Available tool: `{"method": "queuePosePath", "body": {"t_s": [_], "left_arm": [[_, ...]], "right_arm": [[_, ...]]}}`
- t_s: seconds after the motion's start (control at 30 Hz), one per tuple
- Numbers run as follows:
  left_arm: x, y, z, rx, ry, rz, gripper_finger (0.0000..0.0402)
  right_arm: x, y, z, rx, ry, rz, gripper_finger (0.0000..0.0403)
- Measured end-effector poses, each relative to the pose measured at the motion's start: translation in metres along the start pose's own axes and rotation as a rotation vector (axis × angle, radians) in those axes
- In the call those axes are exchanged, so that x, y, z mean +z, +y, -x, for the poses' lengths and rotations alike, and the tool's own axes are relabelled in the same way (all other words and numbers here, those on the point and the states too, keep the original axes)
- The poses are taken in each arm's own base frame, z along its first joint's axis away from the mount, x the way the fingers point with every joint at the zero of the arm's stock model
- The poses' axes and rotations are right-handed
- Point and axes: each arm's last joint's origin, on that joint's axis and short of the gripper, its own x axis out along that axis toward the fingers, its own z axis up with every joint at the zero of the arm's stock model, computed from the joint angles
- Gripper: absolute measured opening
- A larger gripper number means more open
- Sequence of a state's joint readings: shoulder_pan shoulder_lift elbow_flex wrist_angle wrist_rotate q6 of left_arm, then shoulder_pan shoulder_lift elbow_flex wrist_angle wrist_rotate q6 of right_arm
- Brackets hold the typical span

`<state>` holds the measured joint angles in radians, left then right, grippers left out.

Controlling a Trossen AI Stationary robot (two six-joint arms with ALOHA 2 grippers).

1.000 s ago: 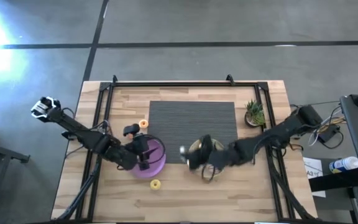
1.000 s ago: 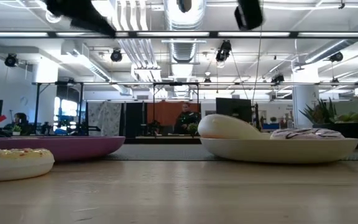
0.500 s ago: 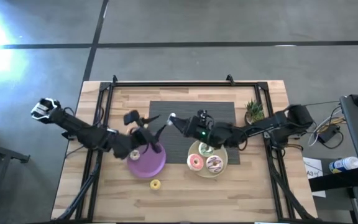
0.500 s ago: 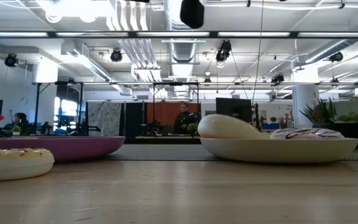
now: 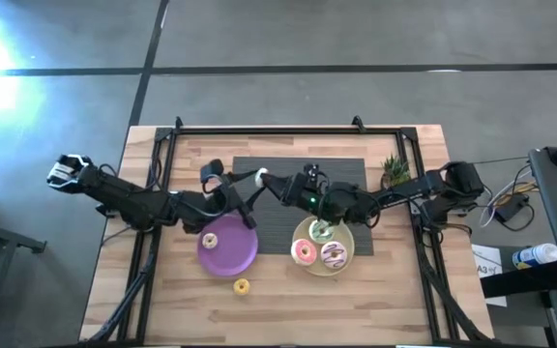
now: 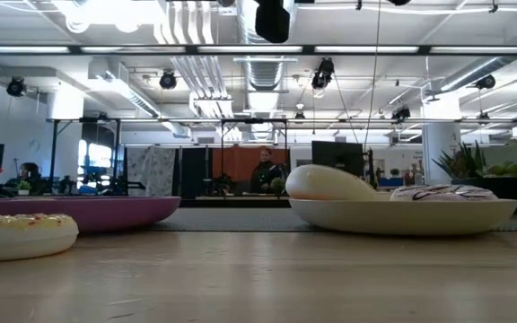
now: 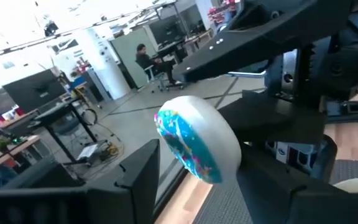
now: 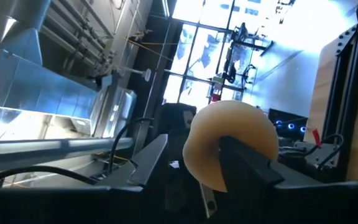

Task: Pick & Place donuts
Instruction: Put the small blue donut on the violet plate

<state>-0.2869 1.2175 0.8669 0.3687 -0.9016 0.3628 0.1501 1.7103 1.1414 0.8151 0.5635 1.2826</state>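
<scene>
My right gripper (image 5: 267,184) holds a small pale donut (image 5: 261,177) high above the grey mat (image 5: 341,179). My left gripper (image 5: 248,191) meets it there, open. In the left wrist view the pale donut (image 7: 210,143) shows a blue-speckled face and sits between my left fingers; whether they touch it, I cannot tell. A tiny donut (image 5: 210,240) lies on the purple plate (image 5: 235,256). The pink (image 5: 305,252), purple-white (image 5: 334,254) and green-white (image 5: 322,230) donuts lie on the pale-yellow plate (image 5: 346,242). The yellow donut (image 5: 242,286) rests on the wood. My right gripper (image 8: 194,146) has one finger (image 8: 247,165) through the pale donut's hole, against the ring's inner rim (image 8: 210,155). The other finger (image 8: 148,162) stands outside the ring. The donut is lifted clear, on edge, well above the mat.
A small potted plant (image 5: 395,176) stands at the mat's far right corner. A black frame rail (image 5: 288,130) runs round the table. In the low view the yellow donut (image 6: 21,235) and both plates (image 6: 402,215) sit near; bare wood lies along the near edge.
My right gripper rose from the pale-yellow plate with the pale donut and swung toward the far left, over the mat. My left gripper rose from the purple plate and moved toward the far edge, meeting it. A tiny donut now shows on the purple plate.
</scene>
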Motion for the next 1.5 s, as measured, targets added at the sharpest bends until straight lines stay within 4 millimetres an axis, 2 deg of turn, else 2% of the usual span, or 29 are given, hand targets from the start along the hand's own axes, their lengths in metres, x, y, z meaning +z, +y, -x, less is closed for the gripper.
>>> {"method": "queuePosePath", "body": {"t_s": [0.17,0.43,0.63,0.77,0.87,0.93,1.0,1.07,1.13,1.23,1.5], "left_arm": [[0.0,0.0,-0.001,-0.005,0.0,0.001,0.0131],[-0.003,0.0,-0.001,0.019,0.024,-0.029,0.0012],[-0.004,0.002,-0.002,0.051,0.045,-0.144,0.0006],[-0.013,0.006,-0.002,0.125,0.142,-0.298,0.0005],[-0.025,0.009,0.004,0.127,0.247,-0.431,0.0005],[-0.038,0.01,0.015,0.058,0.335,-0.533,0.0005],[-0.058,0.01,0.03,-0.127,0.454,-0.592,0.0005],[-0.076,0.008,0.044,-0.335,0.61,-0.546,0.0004],[-0.09,0.004,0.054,-0.414,0.73,-0.501,0.0004],[-0.104,-0.007,0.06,-0.43,0.754,-0.507,0.0004],[-0.141,-0.036,0.052,-0.536,0.916,-0.491,0.0022]], "right_arm": [[0.002,-0.002,-0.001,0.0,0.013,-0.008,0.0139],[0.002,-0.004,0.0,0.007,0.069,-0.013,0.0147],[0.01,-0.001,0.005,0.045,0.27,-0.016,0.0163],[0.012,0.003,0.022,0.015,0.513,-0.035,0.0178],[0.013,0.007,0.042,-0.077,0.613,-0.026,0.0187],[0.014,0.009,0.058,-0.197,0.649,0.011,0.0189],[0.014,0.009,0.077,-0.347,0.674,0.058,0.0189],[0.014,0.008,0.093,-0.478,0.674,0.102,0.0189],[0.014,0.009,0.106,-0.554,0.648,0.139,0.0189],[0.016,0.013,0.112,-0.557,0.588,0.165,0.0189],[0.011,0.006,0.111,-0.566,0.594,0.2,0.019]]}}
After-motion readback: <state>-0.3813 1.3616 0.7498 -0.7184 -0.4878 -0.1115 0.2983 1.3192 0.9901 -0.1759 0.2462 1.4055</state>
